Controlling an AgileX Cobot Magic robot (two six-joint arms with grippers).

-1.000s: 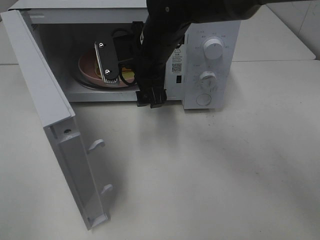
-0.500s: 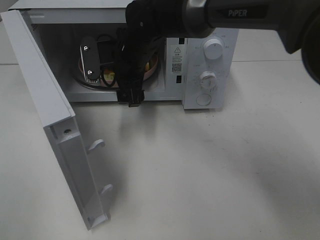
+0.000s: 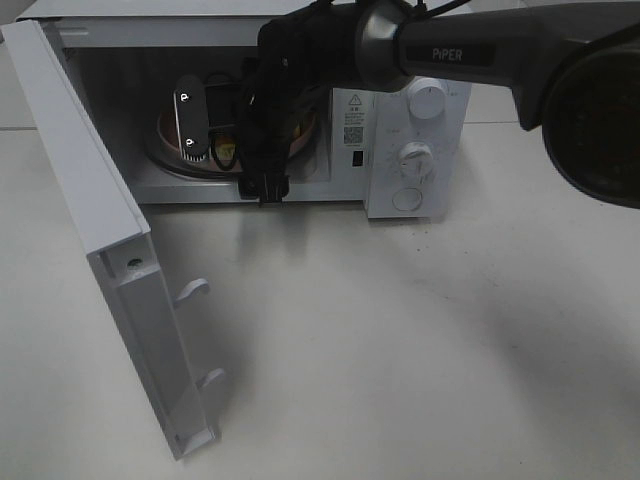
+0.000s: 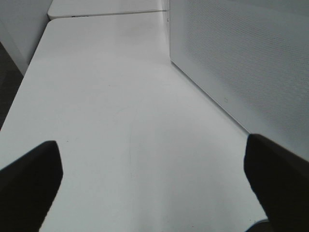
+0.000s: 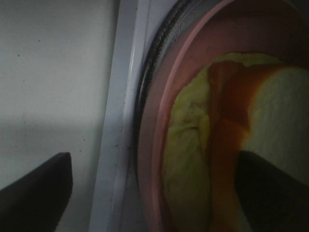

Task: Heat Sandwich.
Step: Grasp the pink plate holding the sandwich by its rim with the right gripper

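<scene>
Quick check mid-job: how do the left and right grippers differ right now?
Place: the right gripper reaches inside the open microwave, while the left gripper is outside it, beside a white perforated wall.
Below: the right gripper spans the pink plate rim, with one side over the sandwich. The left gripper has only bare table under it.
Shared: both stand wide open and hold nothing.

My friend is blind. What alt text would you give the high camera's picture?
A black robot arm reaches into an open white microwave, over a pink plate inside. The door swings out to the left, and the microwave stands on a pale table.
</scene>
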